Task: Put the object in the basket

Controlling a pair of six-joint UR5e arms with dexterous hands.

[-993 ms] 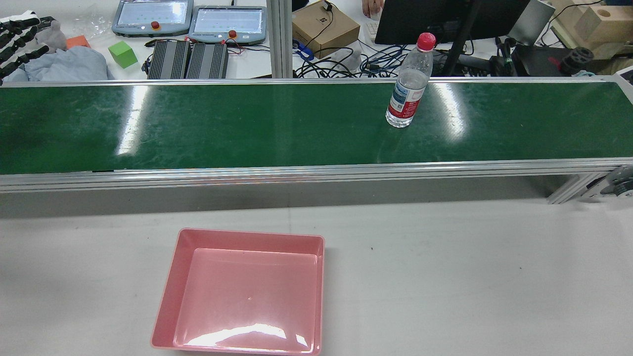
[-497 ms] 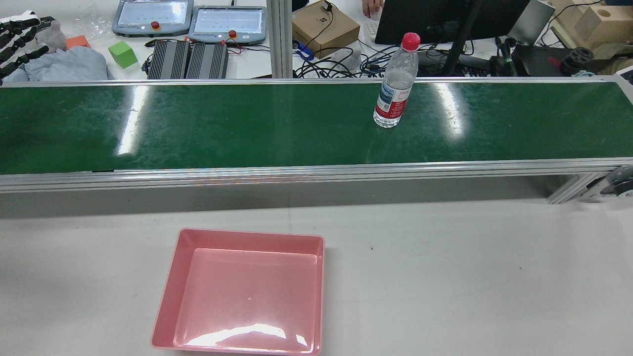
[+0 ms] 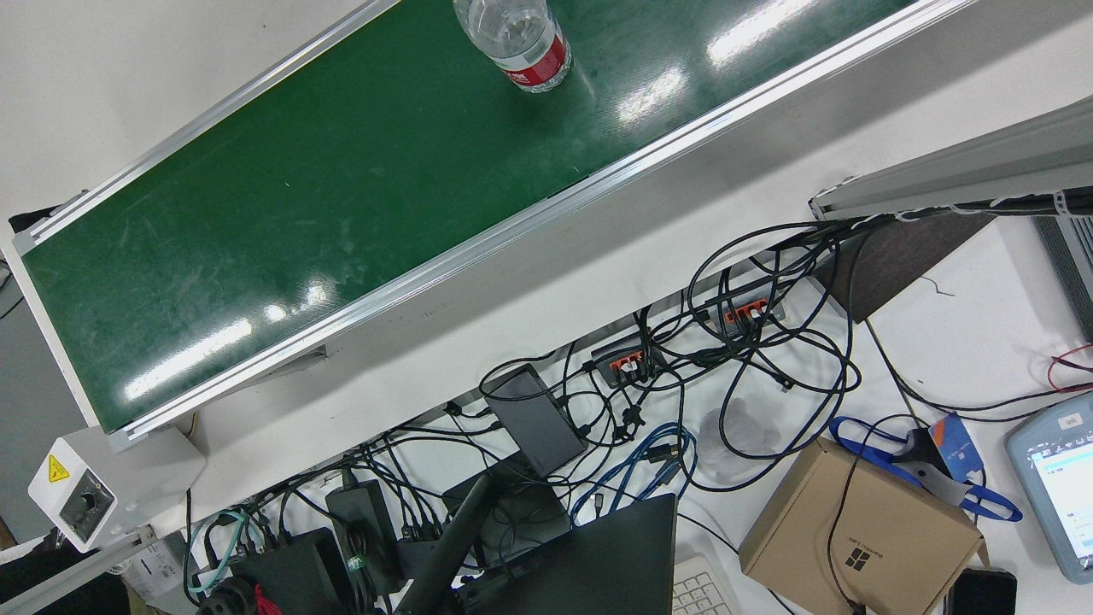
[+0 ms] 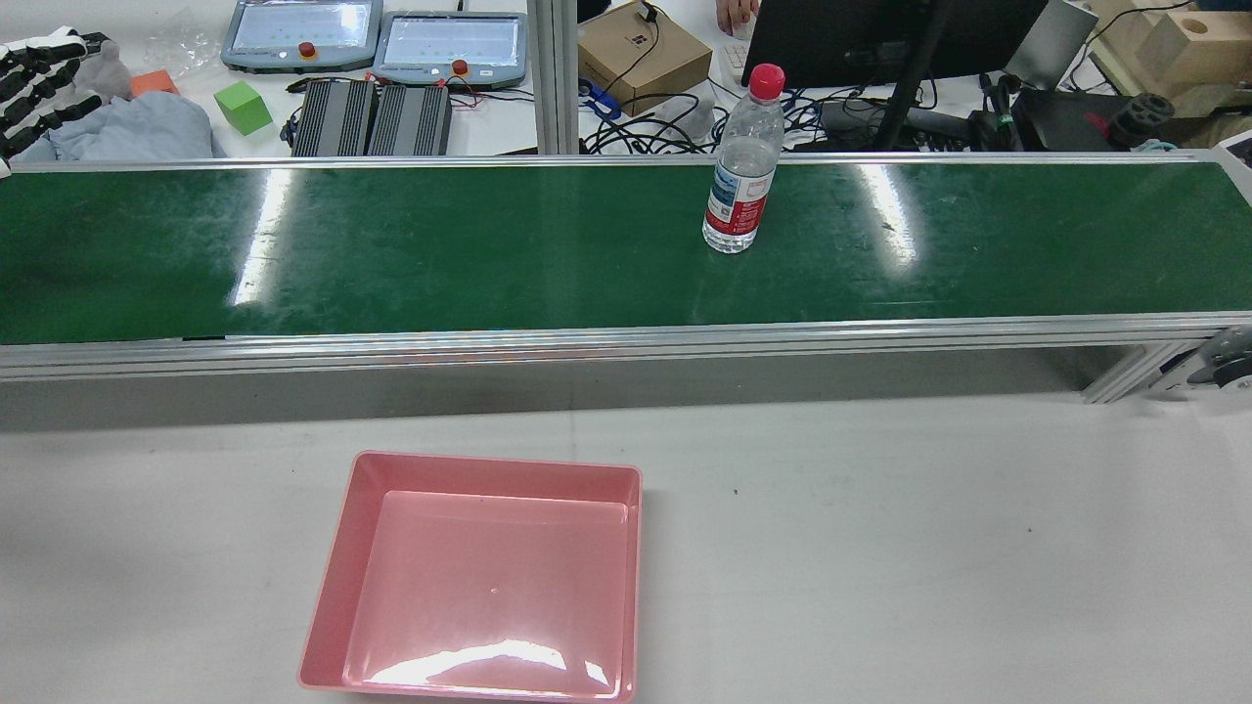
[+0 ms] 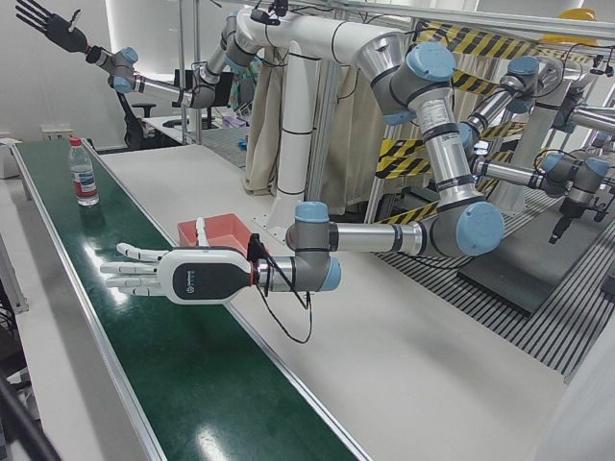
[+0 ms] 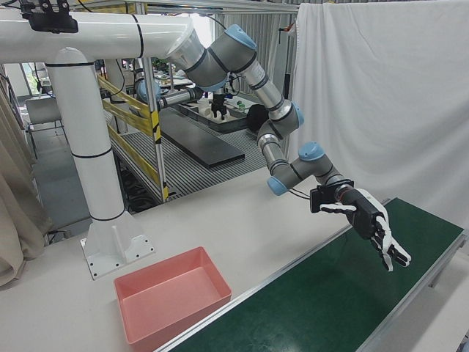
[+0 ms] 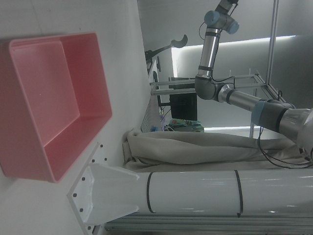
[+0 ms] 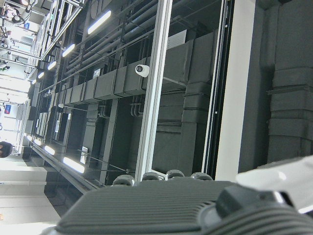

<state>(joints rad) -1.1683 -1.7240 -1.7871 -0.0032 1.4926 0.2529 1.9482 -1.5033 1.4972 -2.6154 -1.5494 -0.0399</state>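
A: Where is the bottle (image 4: 740,186)?

B: Upright on the belt (image 4: 440,254), red cap up, about midway across the belt's width. Nothing touches it.

A: And the basket?

B: On the tabletop (image 4: 880,548) beside the belt, empty.

A: The left robot hand (image 5: 159,274)?

B: Flat above the belt, fingers spread and stretched out, holding nothing. It is well along the belt from the bottle.

A: The right robot hand (image 5: 46,21)?

B: Raised high above the belt's bottle end. It is small in the left-front view, but the fingers are fanned apart and hold nothing.
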